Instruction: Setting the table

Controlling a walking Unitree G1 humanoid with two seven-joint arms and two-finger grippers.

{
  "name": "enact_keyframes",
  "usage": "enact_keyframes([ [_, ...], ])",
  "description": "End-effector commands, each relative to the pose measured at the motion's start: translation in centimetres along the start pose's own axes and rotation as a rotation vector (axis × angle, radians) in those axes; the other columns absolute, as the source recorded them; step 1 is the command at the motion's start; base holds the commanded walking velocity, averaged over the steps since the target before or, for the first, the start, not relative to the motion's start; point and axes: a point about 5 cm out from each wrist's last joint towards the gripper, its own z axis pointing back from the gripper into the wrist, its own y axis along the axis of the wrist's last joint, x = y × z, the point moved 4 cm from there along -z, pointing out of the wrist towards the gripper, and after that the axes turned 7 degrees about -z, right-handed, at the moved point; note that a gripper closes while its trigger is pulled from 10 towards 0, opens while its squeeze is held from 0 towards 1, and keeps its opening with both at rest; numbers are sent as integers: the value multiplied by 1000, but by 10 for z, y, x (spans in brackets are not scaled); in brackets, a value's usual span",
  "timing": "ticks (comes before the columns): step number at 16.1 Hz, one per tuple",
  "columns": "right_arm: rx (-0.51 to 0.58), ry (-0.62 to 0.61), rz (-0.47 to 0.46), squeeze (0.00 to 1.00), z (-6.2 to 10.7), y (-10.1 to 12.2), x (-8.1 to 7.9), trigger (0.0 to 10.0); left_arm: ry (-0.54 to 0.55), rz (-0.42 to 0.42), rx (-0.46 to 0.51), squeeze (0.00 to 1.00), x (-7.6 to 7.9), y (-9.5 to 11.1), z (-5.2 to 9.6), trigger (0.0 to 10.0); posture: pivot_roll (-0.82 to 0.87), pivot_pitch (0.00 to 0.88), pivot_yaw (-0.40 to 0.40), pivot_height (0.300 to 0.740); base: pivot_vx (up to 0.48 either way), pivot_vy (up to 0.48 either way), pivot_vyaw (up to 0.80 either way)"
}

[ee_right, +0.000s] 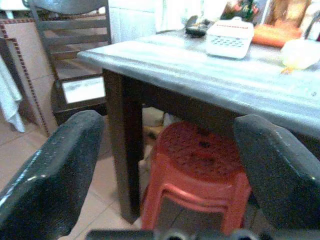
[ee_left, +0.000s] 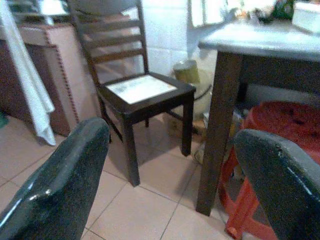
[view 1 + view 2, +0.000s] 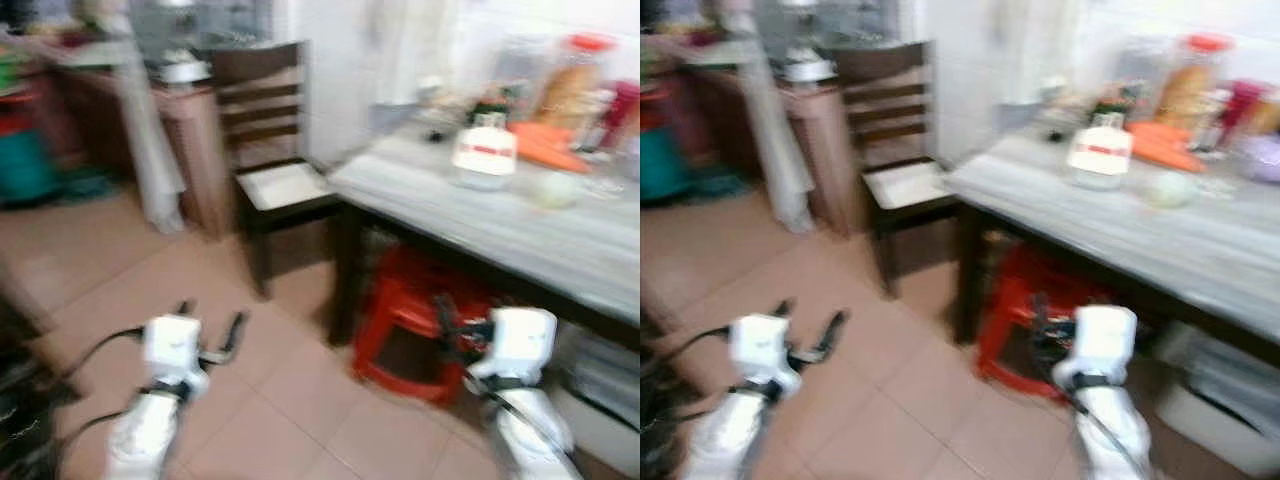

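A grey-topped table point(image 3: 480, 215) on dark legs stands ahead to my right. On it sit a white lidded container point(image 3: 484, 152), a pale round bowl-like thing point(image 3: 553, 190), an orange item point(image 3: 545, 145) and several jars point(image 3: 570, 80) at the back by the wall. My left gripper point(image 3: 210, 325) is held at about table-top height over the tiled floor, open and empty. The right gripper point(image 3: 450, 330) is open and empty too, held at about the height of the table top in front of a red stool point(image 1: 200, 160). Both eye views are blurred.
A dark wooden chair point(image 3: 270, 160) with a pale seat stands at the table's left end, against the white wall. A brown cabinet point(image 3: 190, 140) with a hanging white cloth point(image 3: 150, 150) is behind it. Boxes point(image 3: 600, 370) lie under the table at right. Tiled floor point(image 3: 290, 400) lies open ahead.
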Motion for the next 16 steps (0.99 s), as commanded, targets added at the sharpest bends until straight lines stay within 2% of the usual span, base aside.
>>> enact_keyframes([
  [1,0,-26,17,0,1,2,11,10000,-29,7,22,0,8,5,-4,10000,-6,0,-17,740,334,0,-800],
  [9,-7,-29,5,0,4,0,10,10000,-16,5,-11,0,6,1,-5,10000,-10,0,-17,740,270,0,-782],
  [11,-18,-43,-10,0,5,-2,13,10000,8,6,-62,0,5,-4,-7,10000,-9,0,-21,740,0,0,0],
  [16,-28,-50,-18,0,3,-4,14,10000,27,-8,-73,0,3,-4,-7,10000,-3,0,-25,740,0,0,0],
])
